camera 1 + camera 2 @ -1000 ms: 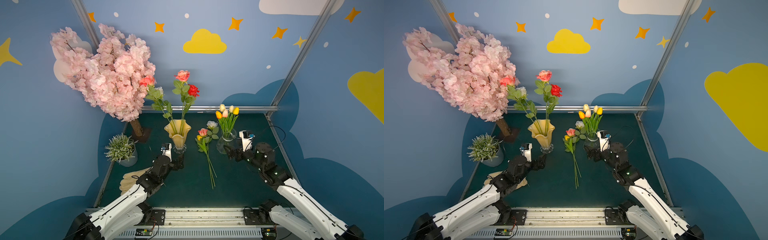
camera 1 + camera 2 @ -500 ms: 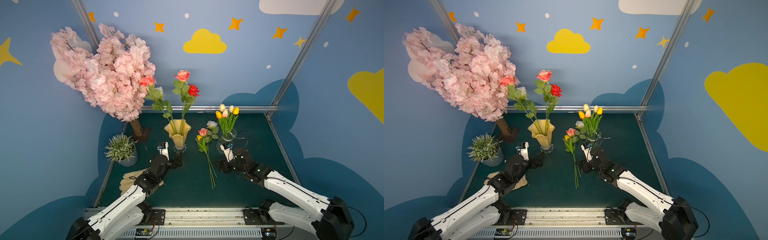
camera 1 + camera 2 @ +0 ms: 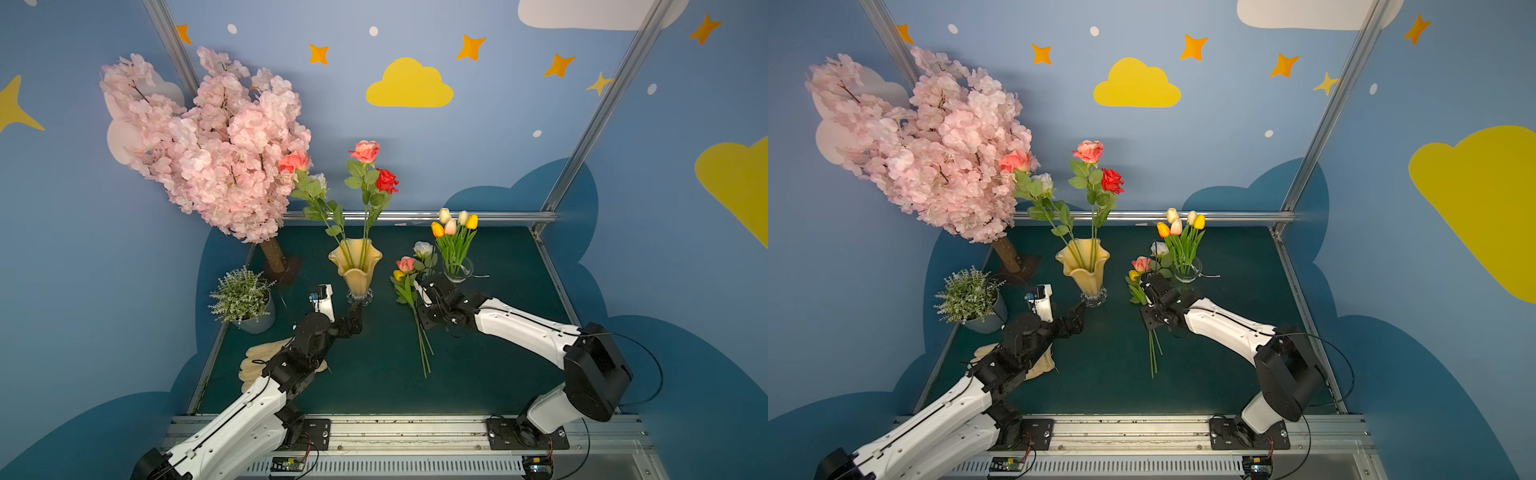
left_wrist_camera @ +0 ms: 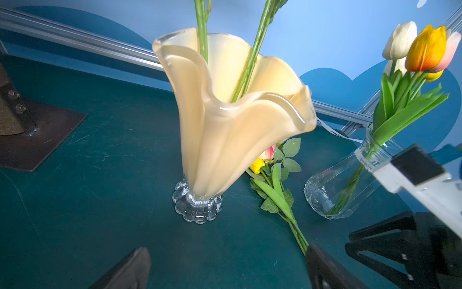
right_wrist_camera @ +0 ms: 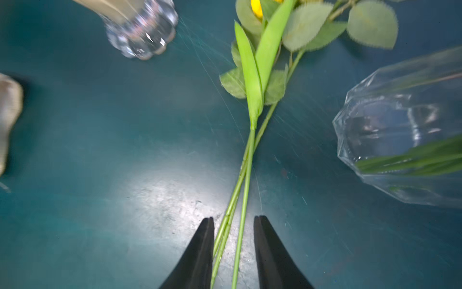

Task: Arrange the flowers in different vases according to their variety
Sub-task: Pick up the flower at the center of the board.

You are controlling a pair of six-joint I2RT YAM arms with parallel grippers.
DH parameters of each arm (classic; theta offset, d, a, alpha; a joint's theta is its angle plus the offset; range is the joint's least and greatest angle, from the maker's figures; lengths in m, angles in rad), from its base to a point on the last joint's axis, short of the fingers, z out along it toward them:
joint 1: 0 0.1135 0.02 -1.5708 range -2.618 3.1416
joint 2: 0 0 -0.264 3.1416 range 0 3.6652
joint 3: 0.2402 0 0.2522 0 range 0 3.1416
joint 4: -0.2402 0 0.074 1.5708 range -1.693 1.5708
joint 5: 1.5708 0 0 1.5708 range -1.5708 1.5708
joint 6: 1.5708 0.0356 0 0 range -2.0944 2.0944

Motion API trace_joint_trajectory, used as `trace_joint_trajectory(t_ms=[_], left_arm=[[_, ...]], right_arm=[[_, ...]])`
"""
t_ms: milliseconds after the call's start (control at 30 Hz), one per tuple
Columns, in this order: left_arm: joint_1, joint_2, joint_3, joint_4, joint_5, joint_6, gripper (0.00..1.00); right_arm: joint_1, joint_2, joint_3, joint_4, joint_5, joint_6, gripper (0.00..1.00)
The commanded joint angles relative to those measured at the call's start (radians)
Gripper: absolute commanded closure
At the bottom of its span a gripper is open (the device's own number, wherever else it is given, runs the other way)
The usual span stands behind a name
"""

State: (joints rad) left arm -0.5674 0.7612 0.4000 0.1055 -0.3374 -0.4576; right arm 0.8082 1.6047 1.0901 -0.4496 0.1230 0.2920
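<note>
Across the dark green desk point(image 3: 374, 386) fine scratches are seen, and it is enclosed by blue walls point(image 3: 498, 145) painted with yellow clouds and orange stars. At the left a pink blossom tree point(image 3: 216, 149) is stood, with a small potted plant point(image 3: 243, 297) and a cream glove point(image 3: 253, 361) in front of it.

Near the middle the amber vase point(image 3: 356, 266), fluted with a wavy rim and a clear glass foot, is stood upright. Long-stemmed roses point(image 3: 365, 150), pink, white and red, are held in it. Just to its right, loose flowers point(image 3: 409, 286) are laid flat on the desk: a pink rose, a white rose and a yellow tulip, their stems point(image 5: 246, 160) crossed. Further right the clear glass vase point(image 3: 457, 270) is stood, filled with tulips point(image 3: 455, 222).

The left end effector point(image 4: 227, 247) is spread wide and empty, held just short of the amber vase's foot. The right end effector point(image 5: 233, 220) is set low over the loose stems, partly open. The stems are straddled by its fingers point(image 5: 200, 250), one of them touching, and no grip is yet closed.
</note>
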Motion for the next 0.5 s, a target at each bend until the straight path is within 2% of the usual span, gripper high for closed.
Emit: trace_joint_trajectory(t_ms=[0,467], left_arm=[[0.005,-0.016,-0.010,0.003,-0.009,-0.003,0.00],[0.005,-0.018,-0.011,0.007,-0.005,-0.002,0.00]], right_arm=[[0.006,0.057,0.050,-0.109,0.038,0.019,0.67],[0.011,0.245,0.139,-0.163,0.018,-0.004,0.72]])
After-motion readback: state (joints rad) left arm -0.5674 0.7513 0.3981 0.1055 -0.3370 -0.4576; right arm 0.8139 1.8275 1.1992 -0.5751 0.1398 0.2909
